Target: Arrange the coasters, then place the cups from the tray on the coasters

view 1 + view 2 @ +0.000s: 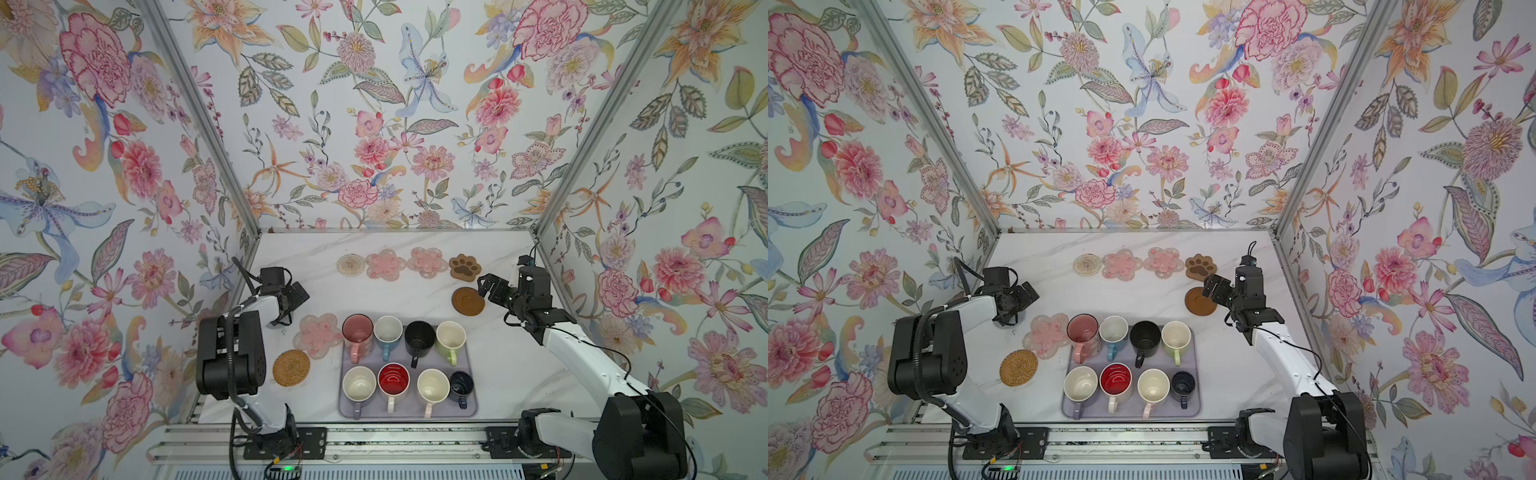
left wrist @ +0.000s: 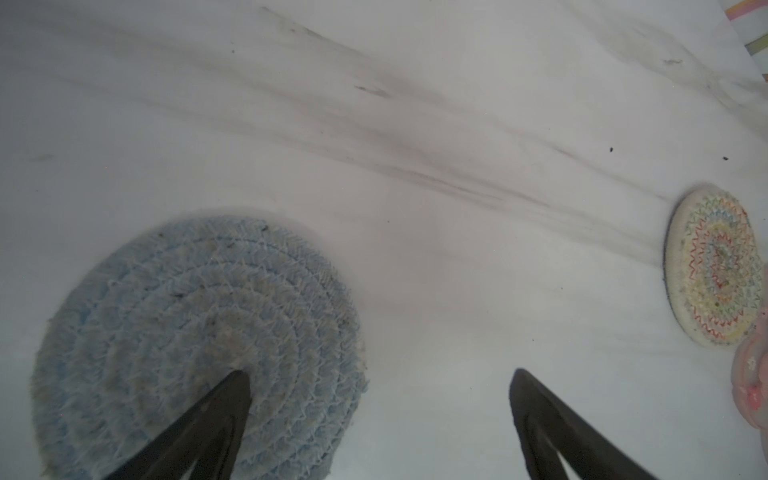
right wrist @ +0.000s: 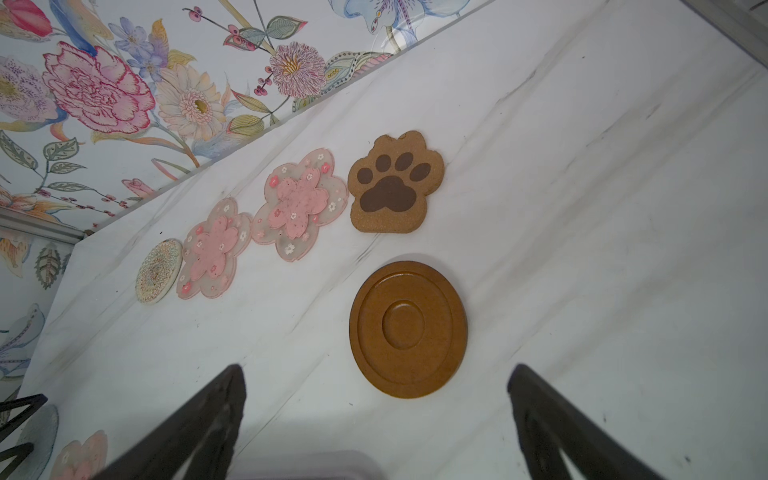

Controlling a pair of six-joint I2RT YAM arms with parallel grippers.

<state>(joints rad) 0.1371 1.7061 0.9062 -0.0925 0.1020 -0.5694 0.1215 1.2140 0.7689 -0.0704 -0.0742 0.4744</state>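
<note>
Several cups stand on the lavender tray (image 1: 409, 412), among them a pink one (image 1: 357, 330) and a black one (image 1: 419, 334). Along the back lie a round beaded coaster (image 1: 351, 264), two pink flower coasters (image 1: 385, 264), (image 1: 427, 262) and a brown paw (image 1: 464, 267). In front of the paw sits a wooden disc (image 3: 407, 328), with my open right gripper (image 3: 376, 370) hovering just short of it. My left gripper (image 2: 378, 374) is open too. One fingertip (image 2: 232, 390) is over a grey knitted coaster (image 2: 199, 316); the other is over bare table.
A third pink flower coaster (image 1: 316, 336) touches the tray's left edge, and a rattan coaster (image 1: 291, 368) lies in front of it. Floral walls close in the marble table (image 1: 519, 365) on three sides. The left arm (image 1: 232, 353) stands at the table's left edge.
</note>
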